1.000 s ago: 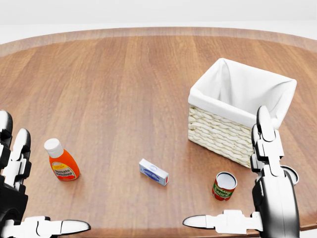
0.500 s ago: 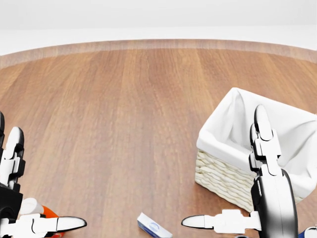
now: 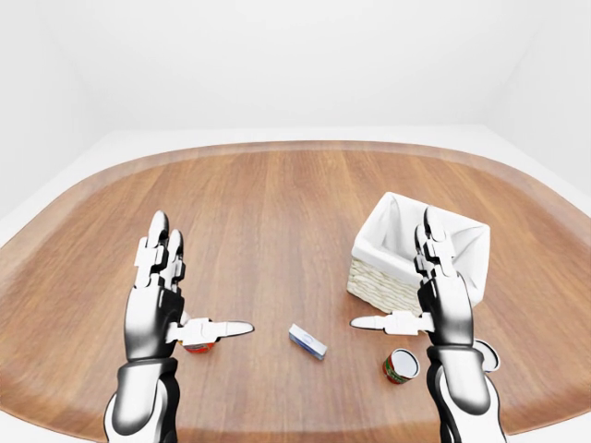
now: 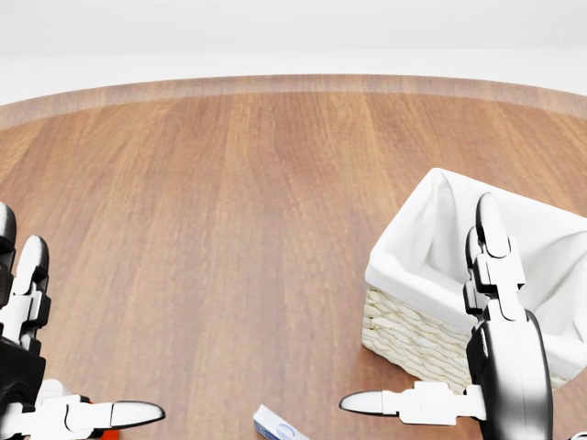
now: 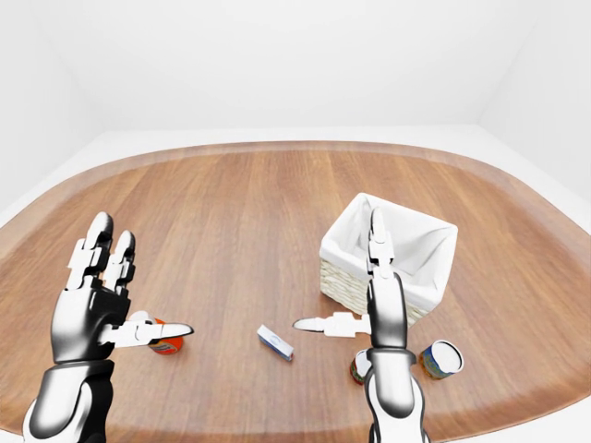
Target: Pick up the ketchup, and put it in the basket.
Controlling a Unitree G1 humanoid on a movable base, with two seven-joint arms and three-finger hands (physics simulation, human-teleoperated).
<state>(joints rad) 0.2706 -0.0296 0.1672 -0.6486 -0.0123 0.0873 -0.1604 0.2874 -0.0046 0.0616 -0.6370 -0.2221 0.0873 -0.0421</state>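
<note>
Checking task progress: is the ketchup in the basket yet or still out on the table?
Out. The ketchup sits on the table under the left hand; the basket stands apart at the view's right.

Both hands are up over the wooden table (image 5: 277, 212), fingers spread wide. The left hand (image 5: 92, 300) hangs above the near left edge, its thumb right over the ketchup (image 5: 164, 340). The right hand (image 5: 374, 309) stands before the white-lined basket (image 5: 388, 254). A small blue-and-white box (image 5: 276, 341) lies between the hands. Two cans (image 5: 441, 358) sit near the table's near right edge, one half hidden by the right forearm.
</note>
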